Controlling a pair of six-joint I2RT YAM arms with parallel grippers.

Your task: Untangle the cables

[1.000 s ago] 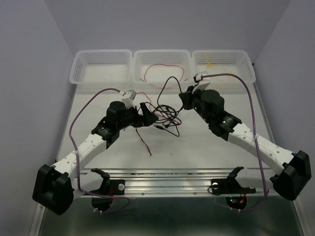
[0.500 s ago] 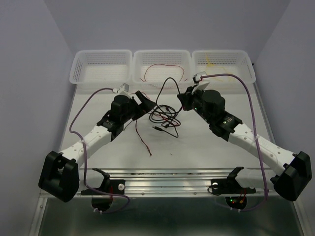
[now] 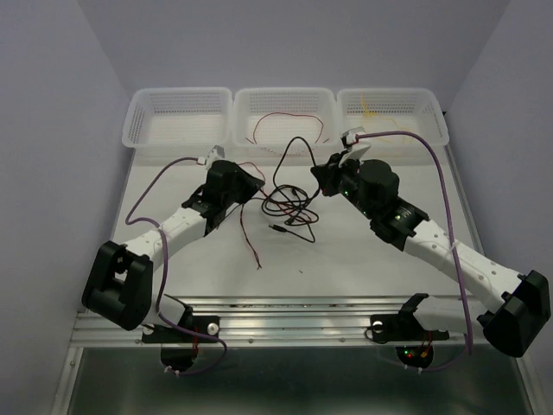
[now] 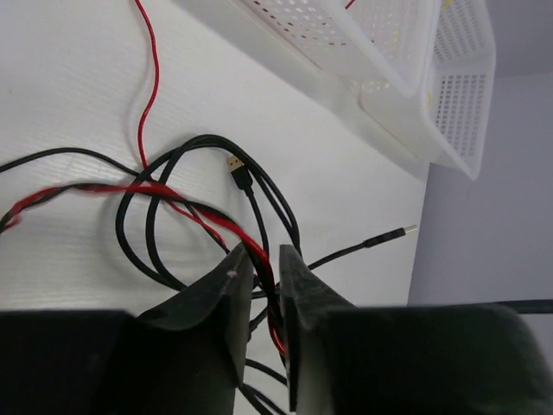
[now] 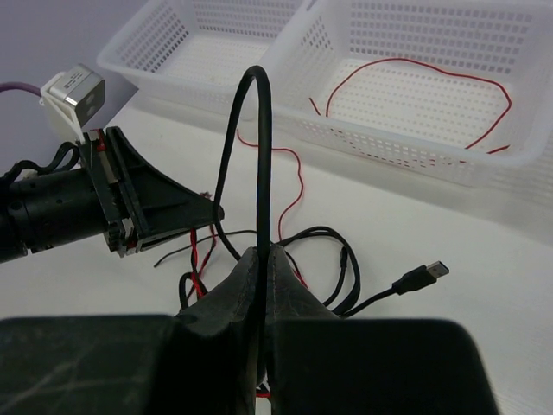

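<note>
High rear overhead view plus two close wrist views, cables (image 3: 288, 206) common to all.

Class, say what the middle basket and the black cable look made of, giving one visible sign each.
Middle basket: white, slightly translucent moulded plastic, by its perforated walls. Black cable: smooth, glossy sheath, probably rubber or PVC; it bends in soft loops.

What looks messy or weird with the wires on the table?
The black cable and a red cable are knotted together in one pile. The right end effector pinches the black one, holding up a tall loop, and the left end effector pinches the red one.
</note>
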